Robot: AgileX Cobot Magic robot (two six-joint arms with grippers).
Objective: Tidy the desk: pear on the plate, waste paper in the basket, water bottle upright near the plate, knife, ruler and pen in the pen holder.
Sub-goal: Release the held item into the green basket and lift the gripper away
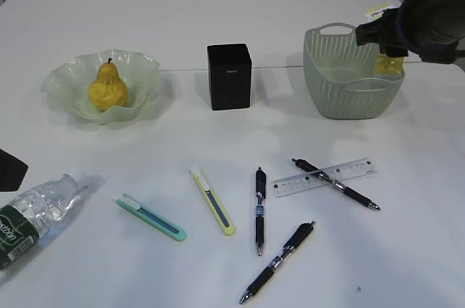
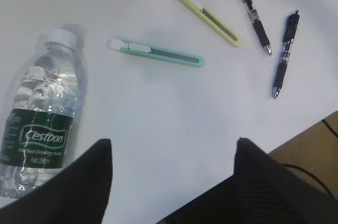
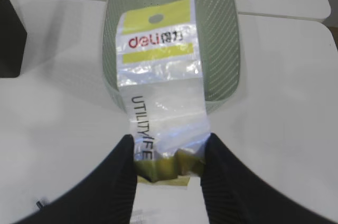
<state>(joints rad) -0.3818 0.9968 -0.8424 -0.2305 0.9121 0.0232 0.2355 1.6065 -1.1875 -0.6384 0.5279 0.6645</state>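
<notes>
Exterior view: the right end effector (image 1: 389, 46) hangs over the far rim of the basket (image 1: 327, 79), with the waste paper (image 1: 389, 65) showing yellow beneath it. The pear (image 1: 108, 86) already sits on the plate (image 1: 142, 75). The pen holder (image 1: 229, 76) stands empty-looking mid-bench (image 1: 218, 3), and the ruler (image 1: 325, 177) lies under a pen (image 1: 336, 184). The risk here is the wrapper being let go while partly outside the rim, so it drapes over the edge or slides onto the bench.

Left wrist view: the left end effector (image 2: 171, 152) is released, grasping nothing, its jaws spread above bare bench. The water bottle (image 2: 42, 123) lies on its side just beside it. Being round, it could roll away if nudged off-centre.

Right wrist view: the right end effector is clenched on the wrapper's lower, crumpled end, and the long flat strip reaches out over the basket's opening. Light film like this may cling to a finger (image 3: 222, 176) on release, or flutter past the wall.
</notes>
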